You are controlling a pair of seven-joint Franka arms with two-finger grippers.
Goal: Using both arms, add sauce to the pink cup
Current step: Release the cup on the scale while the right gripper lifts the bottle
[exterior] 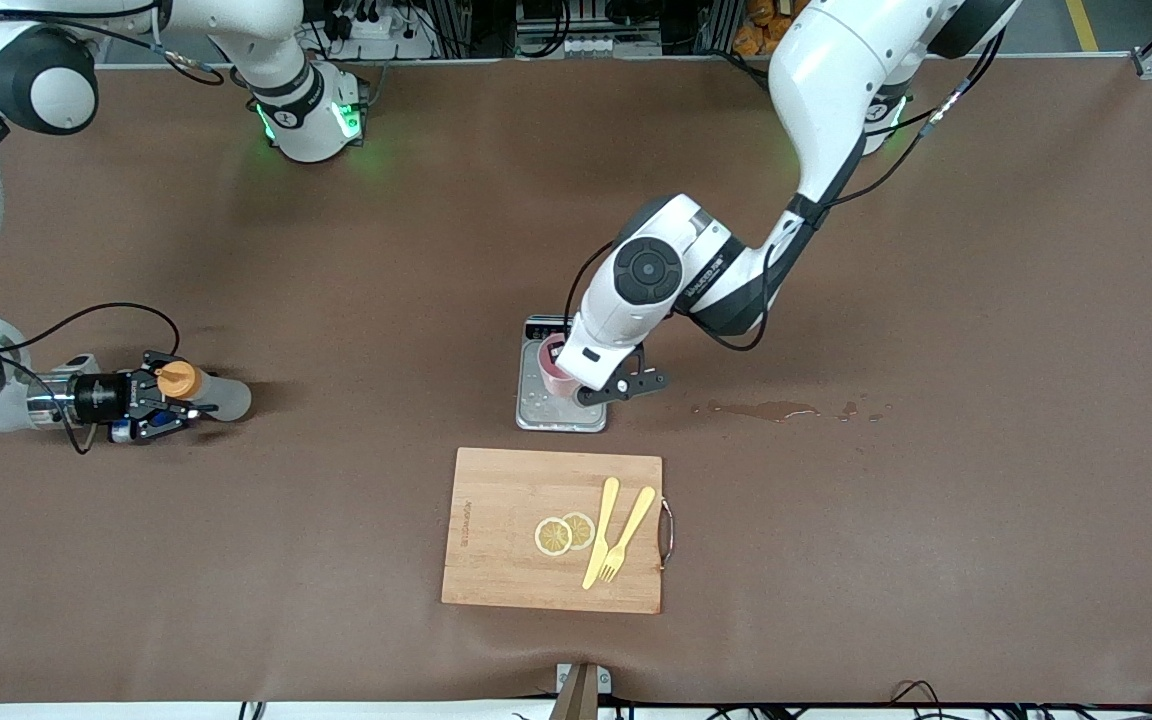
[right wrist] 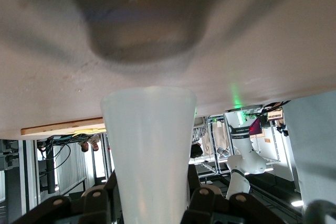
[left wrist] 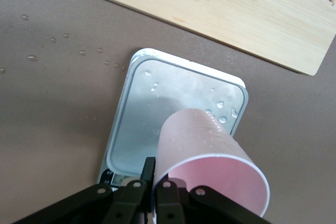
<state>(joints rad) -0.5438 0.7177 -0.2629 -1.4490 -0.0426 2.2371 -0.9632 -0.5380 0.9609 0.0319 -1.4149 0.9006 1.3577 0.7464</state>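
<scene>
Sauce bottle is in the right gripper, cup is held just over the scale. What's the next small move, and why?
Probably lift the sauce bottle and carry it toward the pink cup. The right gripper is shut on the bottle, low at the right arm's end of the table, well away from the cup. The left gripper pinches the cup's rim just over the scale, still tilted, so it has yet to be set down for pouring.

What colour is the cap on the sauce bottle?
Orange: the sauce bottle has an orange cap, clearest in the front view.

We see pink cup (left wrist: 210, 161) tilted over scale (left wrist: 157, 108); sauce bottle (exterior: 206, 393), orange cap, lying sideways near right arm's end.
</scene>
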